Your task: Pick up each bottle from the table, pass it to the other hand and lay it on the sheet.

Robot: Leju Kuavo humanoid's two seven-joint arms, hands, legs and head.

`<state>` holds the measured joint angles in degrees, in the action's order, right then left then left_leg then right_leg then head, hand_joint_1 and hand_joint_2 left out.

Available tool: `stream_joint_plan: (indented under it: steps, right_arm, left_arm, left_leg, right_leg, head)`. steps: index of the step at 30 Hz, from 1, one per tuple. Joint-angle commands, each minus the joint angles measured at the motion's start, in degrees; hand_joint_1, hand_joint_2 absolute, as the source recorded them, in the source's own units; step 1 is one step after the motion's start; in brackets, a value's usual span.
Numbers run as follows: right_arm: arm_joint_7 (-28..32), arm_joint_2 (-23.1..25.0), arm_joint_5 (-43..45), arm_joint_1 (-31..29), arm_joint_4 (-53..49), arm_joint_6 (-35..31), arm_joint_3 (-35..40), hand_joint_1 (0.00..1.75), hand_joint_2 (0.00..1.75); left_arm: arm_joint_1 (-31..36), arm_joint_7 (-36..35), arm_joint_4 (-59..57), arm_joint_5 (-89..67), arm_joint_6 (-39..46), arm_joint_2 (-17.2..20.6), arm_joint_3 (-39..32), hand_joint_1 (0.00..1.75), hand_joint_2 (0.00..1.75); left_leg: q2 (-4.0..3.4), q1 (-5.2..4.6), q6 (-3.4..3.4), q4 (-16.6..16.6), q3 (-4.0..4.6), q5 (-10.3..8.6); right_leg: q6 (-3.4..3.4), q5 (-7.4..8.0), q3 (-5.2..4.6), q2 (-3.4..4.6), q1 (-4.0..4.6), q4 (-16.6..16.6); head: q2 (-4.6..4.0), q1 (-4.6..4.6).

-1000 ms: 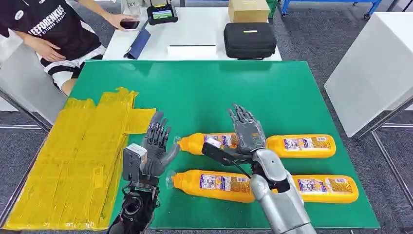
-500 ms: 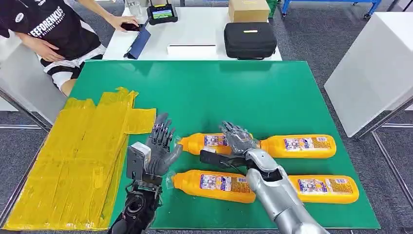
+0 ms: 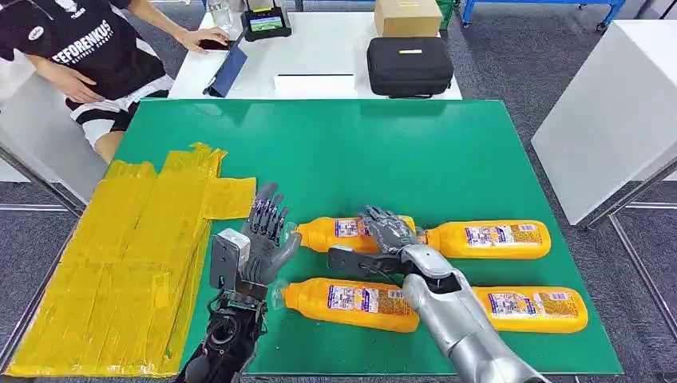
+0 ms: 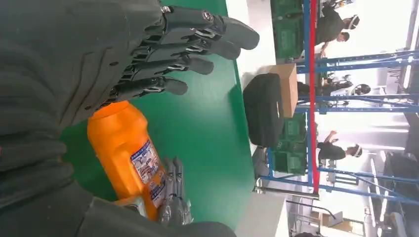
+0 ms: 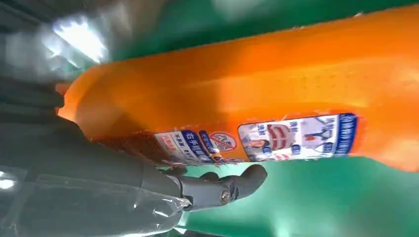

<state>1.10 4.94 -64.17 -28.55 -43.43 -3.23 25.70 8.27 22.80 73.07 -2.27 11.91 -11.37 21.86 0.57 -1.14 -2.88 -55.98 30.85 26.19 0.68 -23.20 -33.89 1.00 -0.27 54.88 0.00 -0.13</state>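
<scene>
Four orange bottles lie on the green table (image 3: 447,152). My right hand (image 3: 389,233) lies over the left one of the far pair, an orange bottle (image 3: 342,233) (image 5: 257,84) resting flat on the table. Its fingers drape over the bottle's body; its thumb (image 3: 345,259) (image 5: 222,190) sticks out on the near side, a little off the bottle. My left hand (image 3: 267,235) (image 4: 163,54) stands open just left of that bottle's cap, fingers spread and holding nothing. The same bottle (image 4: 126,148) shows beyond its fingers. The yellow sheet (image 3: 128,255) covers the table's left part.
Other bottles lie at the far right (image 3: 488,239), near middle (image 3: 351,303) and near right (image 3: 535,309). A person (image 3: 76,56) sits at the far left corner. A black case (image 3: 409,65) and a cardboard box (image 3: 407,16) stand on the white table behind.
My right hand came down from above the bottle, its fingers bending over the bottle's body. My left hand shifted slightly right, toward the cap.
</scene>
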Motion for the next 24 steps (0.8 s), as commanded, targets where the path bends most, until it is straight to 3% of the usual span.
stream_joint_plan:
  steps: [1, 2, 5, 12, 20, 24]
  right_arm:
    - [-6.48, -0.40, -4.28, -3.45, 9.45, -2.18, 2.60, 0.87, 1.75]
    - [-6.41, -0.35, -4.32, -3.26, 9.49, -2.33, 2.39, 1.48, 1.75]
    - [-6.19, -0.23, -4.81, -1.92, 8.26, -3.39, 2.18, 1.68, 1.75]
    - [-7.17, -0.32, -6.61, -1.27, 7.79, -3.91, 1.82, 1.73, 1.75]
    - [-6.85, 0.03, -8.24, 0.91, 3.65, -9.23, -0.91, 1.75, 1.75]
    - [-6.85, 0.03, -8.24, 0.91, 3.65, -9.23, -0.91, 1.75, 1.75]
  left_arm:
    - [2.46, -1.03, -4.05, -0.31, 0.56, 0.25, 1.22, 0.00, 1.75]
    - [2.46, -1.04, -4.07, -0.36, 0.54, 0.25, 1.22, 0.00, 1.75]
    - [2.54, -0.99, -4.27, -0.73, 0.87, 0.44, 1.24, 0.00, 1.75]
    - [1.53, -0.80, -3.70, -0.78, 1.03, 0.67, 1.12, 0.00, 1.75]
    - [0.48, -0.55, -2.85, -0.92, 1.08, 0.82, 0.84, 0.00, 1.75]
    - [0.48, -0.55, -2.85, -0.92, 1.08, 0.82, 0.84, 0.00, 1.75]
  left_leg:
    - [0.06, 0.06, 0.19, 0.04, -0.22, 0.06]
    - [0.06, 0.08, 0.22, 0.02, -0.26, 0.09]
    - [0.05, 0.11, 0.30, -0.01, -0.33, 0.15]
    - [0.06, 0.08, 0.27, 0.04, -0.33, 0.10]
    - [0.08, 0.15, 0.36, 0.01, -0.47, 0.21]
    - [0.00, 0.01, 0.14, 0.04, -0.16, 0.05]
  right_leg:
    - [0.01, -0.07, 0.27, -0.16, 0.05, -0.08]
    - [0.01, -0.10, 0.32, -0.17, 0.07, -0.07]
    - [0.00, -0.15, 0.41, -0.20, 0.11, -0.06]
    - [-0.01, -0.11, 0.38, -0.19, 0.09, -0.09]
    - [0.00, -0.21, 0.55, -0.26, 0.16, -0.10]
    - [0.00, -0.05, 0.18, -0.07, 0.01, -0.05]
  head:
    - [0.00, 0.00]
    - [0.00, 0.00]
    - [0.00, 0.00]
    - [0.00, 0.00]
    - [0.00, 0.00]
    - [0.00, -0.02]
